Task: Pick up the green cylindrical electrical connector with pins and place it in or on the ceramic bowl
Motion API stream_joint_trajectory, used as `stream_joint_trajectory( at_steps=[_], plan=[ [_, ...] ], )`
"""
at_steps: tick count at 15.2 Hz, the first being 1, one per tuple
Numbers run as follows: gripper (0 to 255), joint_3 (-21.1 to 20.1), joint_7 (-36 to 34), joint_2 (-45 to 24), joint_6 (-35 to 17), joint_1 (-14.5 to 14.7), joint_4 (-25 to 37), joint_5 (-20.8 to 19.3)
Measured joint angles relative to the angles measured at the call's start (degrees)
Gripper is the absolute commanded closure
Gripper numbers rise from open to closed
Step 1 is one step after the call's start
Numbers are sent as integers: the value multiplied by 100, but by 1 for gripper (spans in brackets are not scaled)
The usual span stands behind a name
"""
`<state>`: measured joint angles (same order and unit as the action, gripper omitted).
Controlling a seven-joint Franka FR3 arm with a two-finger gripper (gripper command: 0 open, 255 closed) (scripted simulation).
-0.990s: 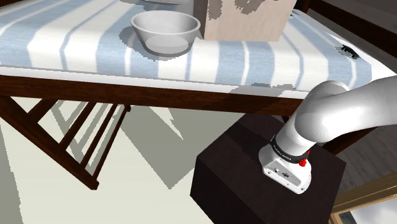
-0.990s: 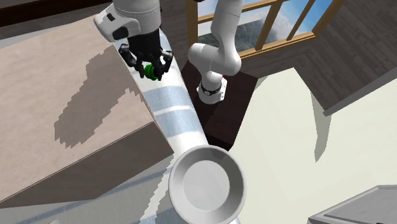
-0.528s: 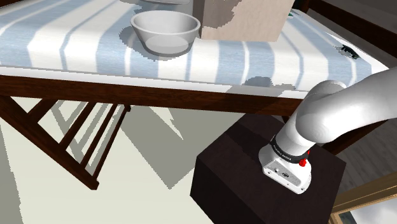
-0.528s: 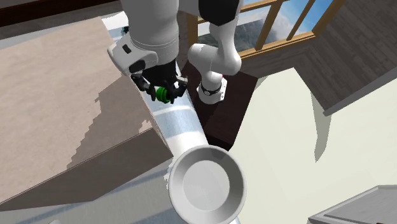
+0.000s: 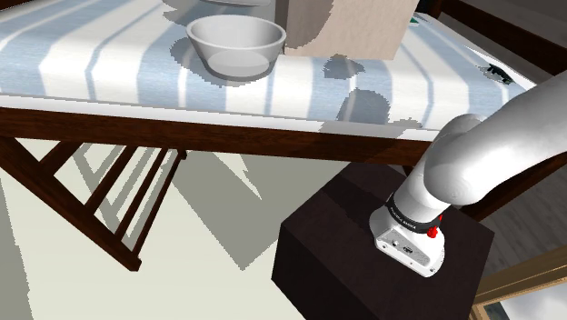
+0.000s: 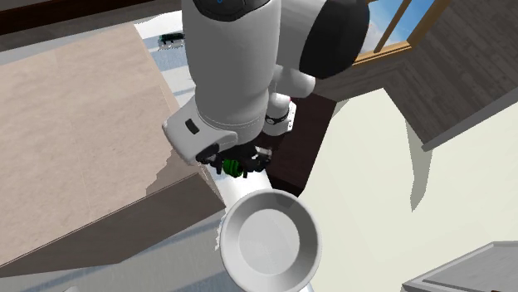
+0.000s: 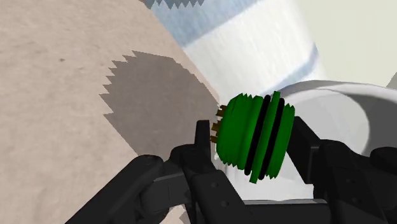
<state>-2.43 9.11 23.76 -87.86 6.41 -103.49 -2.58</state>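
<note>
Your biggest surface is the wooden table under a blue-and-white striped cloth [image 5: 109,55], with a large plain beige box [image 6: 75,149] standing on it and carrying no print or label that you can read. The white arm [image 6: 241,75] rises from the dark brown box stand [image 5: 363,245] and bends over the table, so its thick forearm covers much of the second exterior view. A dark collar [image 5: 409,216] near the arm's base, above a red button, bears small white lettering that is too fine to make out. The plain white round bowl [image 6: 270,240] sits on the cloth just beside the beige box's corner, upright and with nothing in it. The black two-finger gripper [image 6: 239,163] hangs above the cloth, close to the bowl's rim on the side toward the stand. In the wrist view the gripper [image 7: 254,145] has its fingers closed against the two ends of the green ribbed cylindrical connector [image 7: 251,133], clasping it off the table. The connector [image 6: 232,167] lies crosswise between the fingers, with two black rings around its body and short brownish pins [image 7: 216,124] sticking out of the end nearest the beige box. The bowl [image 7: 337,121] shows just behind it.
</note>
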Motion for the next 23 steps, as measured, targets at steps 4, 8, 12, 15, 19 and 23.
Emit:
stream_joint_trajectory(
  at_steps=[4,8,12,15,19,23],
  plan=[
    [255,-333,-440,-712,54,110,736,7],
    [255,-615,-844,-1436,41,228,1422,-75],
    [255,-851,-1214,-2121,79,376,2104,-212],
    [255,-853,-1241,-2069,-152,378,1821,-201],
    [255,-846,-1259,-1955,-484,375,1378,-179],
    [255,-844,-1284,-1851,-819,378,939,-161]
  ],
)
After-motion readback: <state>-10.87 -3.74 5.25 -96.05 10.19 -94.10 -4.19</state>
